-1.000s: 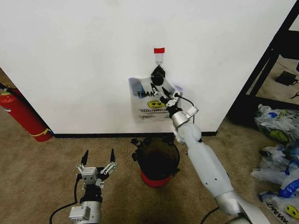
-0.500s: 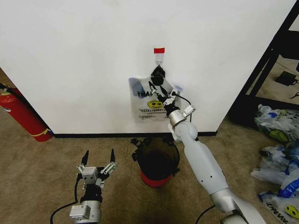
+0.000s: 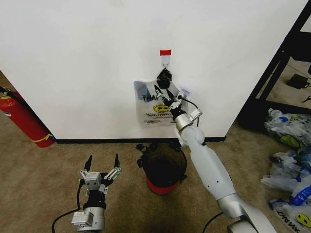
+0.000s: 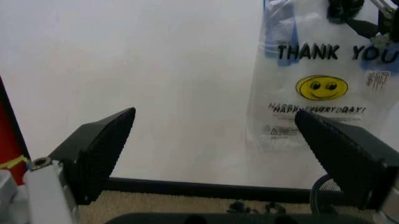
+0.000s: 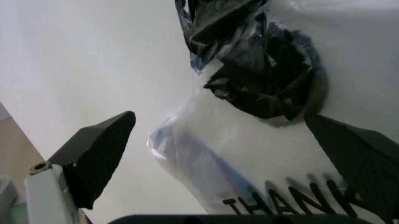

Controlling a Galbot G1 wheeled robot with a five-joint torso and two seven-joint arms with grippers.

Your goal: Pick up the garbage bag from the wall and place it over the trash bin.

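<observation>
While the garbage bag hangs flat against the wall, its dark bunched top sits just below the small white hook, which sits under a short red tape strip. Print on the bag reads "THANK YOU" in black above a yellow smiley face, then "HAPPY EVERYDAY!" and smaller lines too fine to read. Blue patches mark its upper corners.

Right gripper is up at the bag, fingers spread wide on either side of the bunched top, grasping nothing; the right wrist view shows both fingers clear of the plastic. Its arm rises to the bag from the floor side, passing just right of the trash bin.

Trash bin stands on the floor directly below the bag, near the black baseboard: red body, black rim, black liner.

Left gripper is parked low, well left of the bin and below the bag, jaws released and apart, pointing at the wall.

Floor is tan carpet. A red fire extinguisher leans on the wall far left of the bag. Far right of the bag, beyond the wall's end, a heap of like-printed bags lies on the carpet beside a black frame.
</observation>
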